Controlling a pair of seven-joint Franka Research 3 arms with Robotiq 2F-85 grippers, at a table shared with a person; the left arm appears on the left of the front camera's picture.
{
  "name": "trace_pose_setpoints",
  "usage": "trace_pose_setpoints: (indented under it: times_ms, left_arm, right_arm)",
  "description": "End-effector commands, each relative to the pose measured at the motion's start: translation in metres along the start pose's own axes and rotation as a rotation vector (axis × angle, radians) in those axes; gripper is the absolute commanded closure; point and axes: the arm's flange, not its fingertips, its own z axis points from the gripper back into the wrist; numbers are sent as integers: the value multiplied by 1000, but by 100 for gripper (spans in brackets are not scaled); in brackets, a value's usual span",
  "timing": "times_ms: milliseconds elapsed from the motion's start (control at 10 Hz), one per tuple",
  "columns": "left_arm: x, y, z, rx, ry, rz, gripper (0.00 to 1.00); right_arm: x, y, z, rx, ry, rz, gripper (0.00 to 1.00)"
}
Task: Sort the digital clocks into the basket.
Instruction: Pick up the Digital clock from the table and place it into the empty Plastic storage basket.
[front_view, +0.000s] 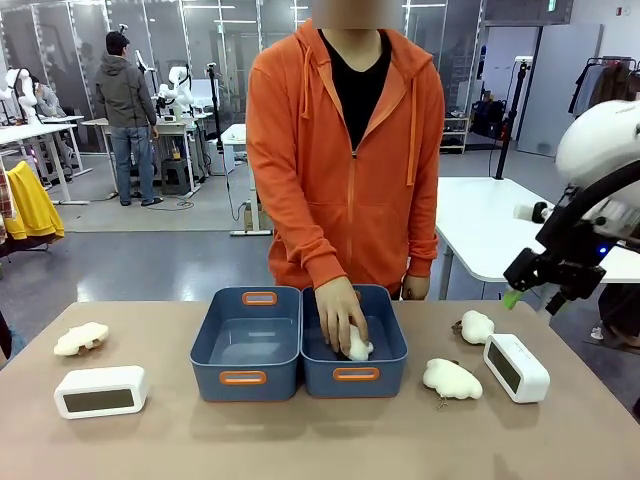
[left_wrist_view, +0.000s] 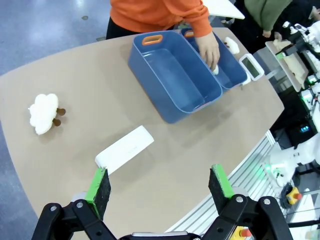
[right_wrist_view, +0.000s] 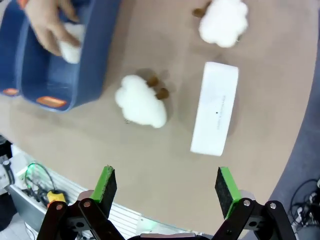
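Overhead, my left gripper (left_wrist_view: 159, 182) fingers apart above the left clock (left_wrist_view: 124, 149), right gripper (right_wrist_view: 165, 182) likewise above the right clock (right_wrist_view: 215, 115), plush (right_wrist_view: 141, 101) just beside it, both clocks outside the baskets (front_view: 250, 345), a hand (front_view: 340, 315) in the right one.

No text, label or number can be read anywhere.

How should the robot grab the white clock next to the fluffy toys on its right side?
Probably from straight above, pinching the clock across its narrow width, at the middle of its two long sides. It is a long, slim block with flat sides, and the open right gripper looks down on it. The nearest plush toy lies apart from it, so a finger should fit between.
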Motion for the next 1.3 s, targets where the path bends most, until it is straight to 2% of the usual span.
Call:
trace_pose_setpoints:
  times_ms: [0, 300, 500, 700, 900, 1000, 1200]
  left_arm:
    - [-1, 1, 0, -17, -3, -15, 0]
    - [-1, 1, 0, -17, -3, -15, 0]
    - [-1, 1, 0, -17, -3, -15, 0]
    - [-1, 1, 0, -17, -3, -15, 0]
    - [-1, 1, 0, -17, -3, -15, 0]
    - [-1, 1, 0, -17, -3, -15, 0]
    - [-1, 1, 0, -17, -3, -15, 0]
  right_arm:
    - [11, -4, -13, -93, 24, -44, 0]
    - [22, -17, -73, -152, 87, -68, 0]
    - [22, -19, -103, -191, 78, -94, 0]
    - [20, -21, -126, -294, 61, -110, 0]
    - [12, -18, -143, -304, 80, -83, 0]
    - [10, -14, -151, -270, 100, -87, 0]
    - [8, -18, -157, -284, 91, -114, 60]
